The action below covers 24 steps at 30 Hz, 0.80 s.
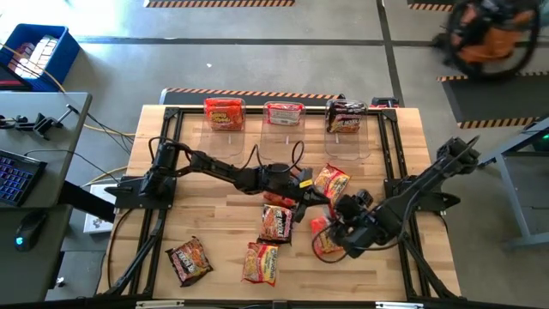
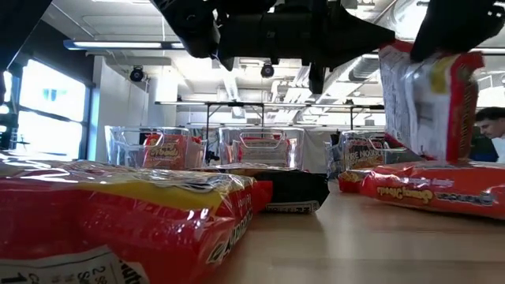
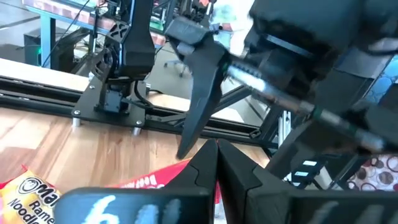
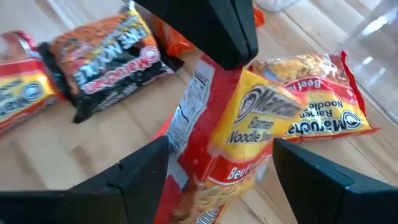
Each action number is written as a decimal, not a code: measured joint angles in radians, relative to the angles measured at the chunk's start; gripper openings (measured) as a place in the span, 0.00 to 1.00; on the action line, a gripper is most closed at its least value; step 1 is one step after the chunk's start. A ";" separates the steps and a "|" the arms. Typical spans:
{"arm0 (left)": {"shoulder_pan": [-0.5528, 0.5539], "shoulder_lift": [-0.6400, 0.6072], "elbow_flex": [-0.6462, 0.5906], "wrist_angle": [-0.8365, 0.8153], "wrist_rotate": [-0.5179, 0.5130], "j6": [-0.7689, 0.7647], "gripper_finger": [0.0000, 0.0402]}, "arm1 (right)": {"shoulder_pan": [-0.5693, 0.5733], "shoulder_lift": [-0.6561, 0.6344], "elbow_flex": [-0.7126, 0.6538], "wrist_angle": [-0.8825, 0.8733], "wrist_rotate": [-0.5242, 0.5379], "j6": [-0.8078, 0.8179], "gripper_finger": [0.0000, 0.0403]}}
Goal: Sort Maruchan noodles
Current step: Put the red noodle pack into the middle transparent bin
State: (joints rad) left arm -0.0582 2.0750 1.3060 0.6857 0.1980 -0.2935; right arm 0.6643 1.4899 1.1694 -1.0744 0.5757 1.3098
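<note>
Robotics lab or workshop: concrete floor with hazard-striped tape (image 1: 232, 3), a wooden test table (image 1: 214, 232) on a black frame, a keyboard desk (image 1: 17, 176), ceiling strip lights (image 2: 118, 46) overhead.

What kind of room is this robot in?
Probably a robot lab or workshop. A wooden workbench sits on a concrete floor with striped hazard tape, a computer keyboard stands beside it, and clear bins hold noodle packets.

Overhead, table-level, two close wrist views.
</note>
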 joint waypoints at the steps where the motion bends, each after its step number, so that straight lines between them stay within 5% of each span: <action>1: 0.000 0.000 0.000 0.000 -0.002 0.000 0.00 | -0.008 0.007 0.000 0.000 -0.006 0.007 0.68; 24: 0.007 0.000 0.000 -0.006 -0.096 0.009 0.00 | -0.057 0.134 0.027 -0.050 0.025 0.152 0.68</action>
State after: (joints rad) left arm -0.0509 2.0754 1.3060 0.6798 0.1017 -0.2845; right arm 0.6073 1.6237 1.1961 -1.1245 0.6011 1.4622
